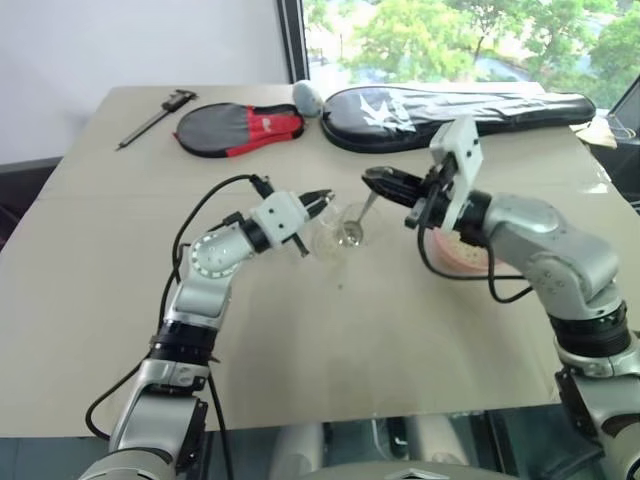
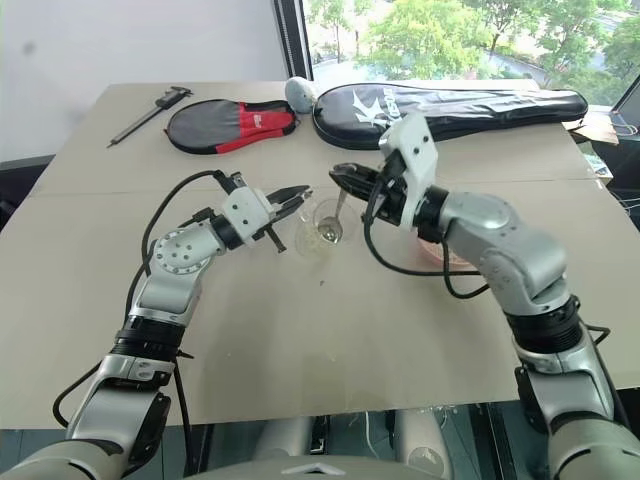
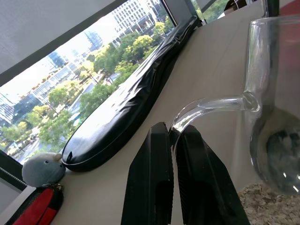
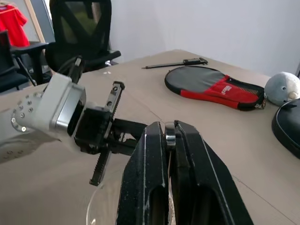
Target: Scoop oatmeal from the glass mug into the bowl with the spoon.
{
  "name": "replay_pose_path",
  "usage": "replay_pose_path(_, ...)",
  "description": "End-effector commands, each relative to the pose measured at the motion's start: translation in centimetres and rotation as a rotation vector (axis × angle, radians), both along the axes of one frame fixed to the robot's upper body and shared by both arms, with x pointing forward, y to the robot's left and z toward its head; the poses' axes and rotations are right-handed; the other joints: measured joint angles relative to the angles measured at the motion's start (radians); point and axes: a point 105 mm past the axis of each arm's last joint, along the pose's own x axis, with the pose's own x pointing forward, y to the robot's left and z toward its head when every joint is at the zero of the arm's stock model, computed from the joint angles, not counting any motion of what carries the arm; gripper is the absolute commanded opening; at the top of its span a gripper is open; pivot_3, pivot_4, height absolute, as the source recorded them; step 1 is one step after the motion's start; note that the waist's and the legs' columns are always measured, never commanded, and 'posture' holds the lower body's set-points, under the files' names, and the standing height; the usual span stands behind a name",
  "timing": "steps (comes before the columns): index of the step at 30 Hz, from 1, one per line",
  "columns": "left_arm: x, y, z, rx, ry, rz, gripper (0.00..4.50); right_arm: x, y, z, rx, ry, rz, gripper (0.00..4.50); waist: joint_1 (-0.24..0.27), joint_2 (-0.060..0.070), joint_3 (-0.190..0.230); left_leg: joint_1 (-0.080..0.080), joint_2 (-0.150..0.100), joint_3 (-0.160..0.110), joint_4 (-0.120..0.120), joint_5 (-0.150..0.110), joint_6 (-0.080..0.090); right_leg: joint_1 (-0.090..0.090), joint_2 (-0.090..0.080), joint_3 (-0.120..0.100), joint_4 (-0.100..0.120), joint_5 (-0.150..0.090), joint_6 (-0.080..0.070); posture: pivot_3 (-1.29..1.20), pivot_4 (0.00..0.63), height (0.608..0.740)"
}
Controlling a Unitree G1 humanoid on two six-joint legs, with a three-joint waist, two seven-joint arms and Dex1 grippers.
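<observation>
Mid-table, the left gripper (image 2: pixel 296 196) is clamping the handle of the glass mug (image 2: pixel 322 229), tilting it. The right gripper (image 2: pixel 341 177) is pinching the spoon (image 2: pixel 339 211), whose tip is dipping into the mug. Oatmeal (image 3: pixel 269 212) is lying inside the mug. The pink bowl (image 1: pixel 462 257) is sitting beside the mug, toward the table's right edge, partly behind the right arm.

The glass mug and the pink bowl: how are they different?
The glass mug is see-through with a side handle; the bowl is pink and you cannot see through it. The mug sits between both arms, pinched by its handle in the left gripper; the bowl lies half hidden behind the right arm. Only the bowl rests on the table.
</observation>
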Motion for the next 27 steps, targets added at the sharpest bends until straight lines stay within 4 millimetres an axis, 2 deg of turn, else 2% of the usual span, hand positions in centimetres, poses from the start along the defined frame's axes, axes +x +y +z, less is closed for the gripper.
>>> replay_pose_path(1,-0.3,-0.5,2.3,-0.019,-0.074,-0.023,0.09,-0.5,0.2,0.2,0.015,-0.073,-0.009,0.00,0.000,0.000,0.000,0.000,0.000,0.000,0.000,0.000,0.000,0.000,0.000,0.000,0.000,0.000,0.000,0.00,0.150,0.740)
replay_pose_path(8,-0.3,-0.7,2.3,-0.014,-0.070,-0.027,0.09,-0.4,0.4,-1.0,0.062,-0.018,-0.028,0.00,0.000,0.000,0.000,0.001,0.000,0.000,0.000,0.001,-0.002,0.000,0.000,0.000,0.001,0.000,0.000,0.00,0.150,0.740)
replay_pose_path(18,-0.4,-0.7,1.9,-0.019,-0.053,-0.018,0.09,0.6,-0.3,-2.7,0.290,0.371,-0.129,0.00,0.000,0.000,0.000,0.001,0.000,0.000,0.001,0.002,-0.003,0.000,0.000,0.000,0.002,0.000,0.000,0.00,0.150,0.740)
replay_pose_path(22,-0.3,-0.6,1.5,-0.029,-0.036,-0.007,0.09,1.5,-1.1,-1.9,0.408,0.476,-0.179,0.00,-0.002,0.000,0.000,0.001,0.000,-0.001,0.001,0.001,-0.003,0.000,0.000,0.000,0.003,0.000,0.000,0.00,0.150,0.740)
replay_pose_path(27,-0.1,-0.6,0.6,-0.069,0.006,0.009,0.09,2.6,-3.2,-0.2,0.500,0.547,-0.208,0.00,-0.002,0.000,0.000,0.002,0.000,-0.001,0.001,0.001,-0.002,0.000,0.000,0.000,0.006,0.000,0.000,0.00,0.150,0.740)
